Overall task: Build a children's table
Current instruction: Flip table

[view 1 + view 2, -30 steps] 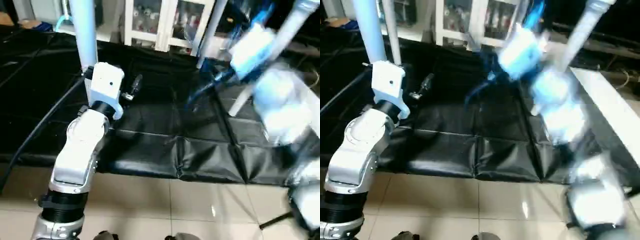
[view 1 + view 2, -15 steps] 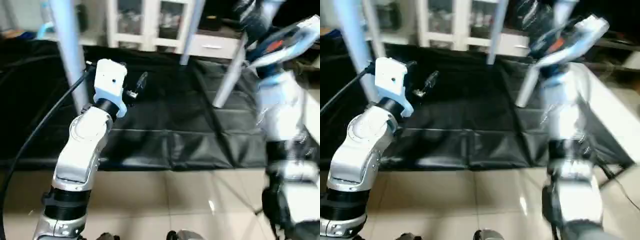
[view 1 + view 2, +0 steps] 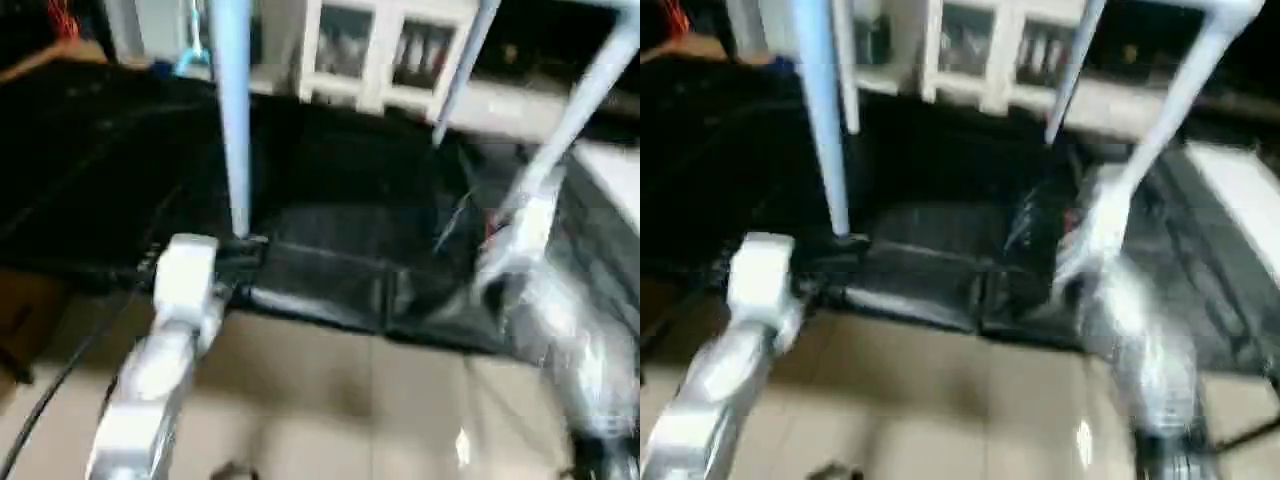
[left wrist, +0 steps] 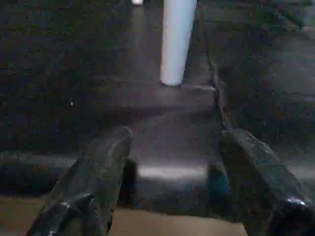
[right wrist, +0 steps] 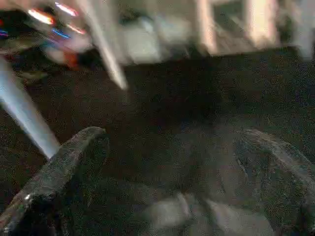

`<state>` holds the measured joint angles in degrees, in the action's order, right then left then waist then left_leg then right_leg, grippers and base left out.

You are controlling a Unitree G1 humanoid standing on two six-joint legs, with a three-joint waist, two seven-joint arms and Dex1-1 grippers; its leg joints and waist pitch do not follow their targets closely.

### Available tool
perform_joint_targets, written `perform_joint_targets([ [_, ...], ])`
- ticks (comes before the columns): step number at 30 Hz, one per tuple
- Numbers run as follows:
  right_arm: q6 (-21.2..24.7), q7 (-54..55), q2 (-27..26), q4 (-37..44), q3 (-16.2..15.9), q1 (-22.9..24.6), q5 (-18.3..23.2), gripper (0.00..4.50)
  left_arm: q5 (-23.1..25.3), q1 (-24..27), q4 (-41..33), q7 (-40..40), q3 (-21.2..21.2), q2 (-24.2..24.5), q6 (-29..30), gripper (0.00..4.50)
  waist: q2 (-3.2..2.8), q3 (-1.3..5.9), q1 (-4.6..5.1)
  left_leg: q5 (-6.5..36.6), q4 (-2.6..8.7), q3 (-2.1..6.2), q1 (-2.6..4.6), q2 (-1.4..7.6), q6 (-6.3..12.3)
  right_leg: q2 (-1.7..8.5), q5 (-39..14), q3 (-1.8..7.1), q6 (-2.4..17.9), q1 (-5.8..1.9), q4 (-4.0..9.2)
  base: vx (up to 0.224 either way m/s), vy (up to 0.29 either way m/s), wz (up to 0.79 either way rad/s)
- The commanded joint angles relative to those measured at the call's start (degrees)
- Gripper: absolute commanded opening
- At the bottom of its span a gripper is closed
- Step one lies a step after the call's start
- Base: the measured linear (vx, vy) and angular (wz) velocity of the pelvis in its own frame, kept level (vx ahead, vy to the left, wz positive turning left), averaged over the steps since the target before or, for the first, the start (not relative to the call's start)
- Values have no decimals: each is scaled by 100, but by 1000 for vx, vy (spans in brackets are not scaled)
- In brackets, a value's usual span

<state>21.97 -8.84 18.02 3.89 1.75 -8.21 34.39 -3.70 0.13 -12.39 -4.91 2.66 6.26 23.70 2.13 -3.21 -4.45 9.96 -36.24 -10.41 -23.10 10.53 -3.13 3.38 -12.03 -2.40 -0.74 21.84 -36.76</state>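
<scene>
White leg [image 4: 176,42] beyond left hand [image 4: 172,152]

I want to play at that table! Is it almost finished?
Nearly, it seems. Done: at least three white legs stand with their feet on the black work surface, so the table looks upright; its tabletop sits above the pictures' top edge. In hand: nothing. The left gripper and right gripper are both open and empty. Left: I cannot tell about the fourth leg, or whether every leg is pushed in tight.

There were no words, numbers or signs to read — everything looked too blurry to make out.
</scene>
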Motion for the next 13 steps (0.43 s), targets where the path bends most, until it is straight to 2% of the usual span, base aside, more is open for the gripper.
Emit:
perform_joint_targets([
  [1, -64, 331, -64, 793, -1, 310, -374, 447, -46, 111, -106, -47, 20, -99, -510, 325, -63, 305, 147, 2602, 613, 216, 240, 272, -447, 354, -2060, 210, 414, -6, 653, -12, 79, -6],
  [2, -35, 428, -132, 917, 6, 416, -331, 447, -71, 143, -121, -55, 43, -130, -520, 325, -102, 291, 193, 2741, 621, 232, 252, 261, -472, 357, -2237, 207, 390, 7, 668, -35, 52, -5],
  [3, -148, 607, -319, 1258, 31, 728, -307, 447, 67, 191, -208, 71, -30, -169, -456, 325, -94, 289, 215, 2882, 618, 242, 265, 256, -481, 364, -2427, 195, 340, 17, 706, 0, 0, 0],
  [5, -374, 725, -281, 1479, -67, 1021, -666, 447, 356, 219, -254, 297, -273, -82, -412, 325, -65, 288, 351, 3074, 646, 310, 211, 244, -497, 382, -2691, 161, 187, -27, 734, 0, 0, 0],
  [6, -488, 758, -256, 1523, -93, 1179, -848, 447, 450, 238, -250, 341, -377, -41, -471, 325, -78, 288, 370, 3108, 654, 329, 199, 247, -512, 386, -2693, 158, 156, -36, 732, 0, 0, 0],
  [8, -497, 912, -239, 1692, -69, 1483, -993, 447, 408, 287, -234, 329, -406, -77, -521, 325, -123, 276, 419, 3289, 662, 351, 237, 225, -502, 382, -2708, 146, 151, -28, 784, 0, 0, 0],
  [9, -508, 942, -256, 1732, -43, 1567, -1007, 447, 365, 307, -224, 310, -387, -104, -506, 325, -81, 263, 468, 3378, 651, 346, 242, 215, -468, 386, -2791, 147, 151, -2, 822, 0, 0, 0],
  [10, -555, 948, -261, 1759, -26, 1668, -1102, 447, 411, 290, -170, 331, -376, -125, -574, 325, -76, 246, 493, 3463, 639, 347, 255, 206, -457, 379, -2914, 135, 147, 19, 848, 0, 0, 0],
  [11, -583, 953, -275, 1762, -20, 1732, -1167, 447, 471, 262, -118, 335, -381, -107, -623, 325, -65, 219, 545, 3620, 627, 360, 263, 189, -439, 375, -3211, 96, 93, 25, 895, 0, 0, 0],
  [12, -602, 953, -276, 1771, -34, 1774, -1230, 447, 528, 244, -84, 341, -387, -87, -678, 325, -94, 212, 570, 3705, 630, 379, 273, 190, -448, 380, -3312, 74, 78, 14, 907, -41, 31, -20],
  [13, -600, 936, -298, 1812, -61, 1828, -1300, 447, 549, 236, -46, 324, -378, -87, -762, 325, -87, 205, 653, 3864, 657, 420, 239, 190, -460, 365, -3379, 9, 43, -39, 912, -41, 31, -20],
])
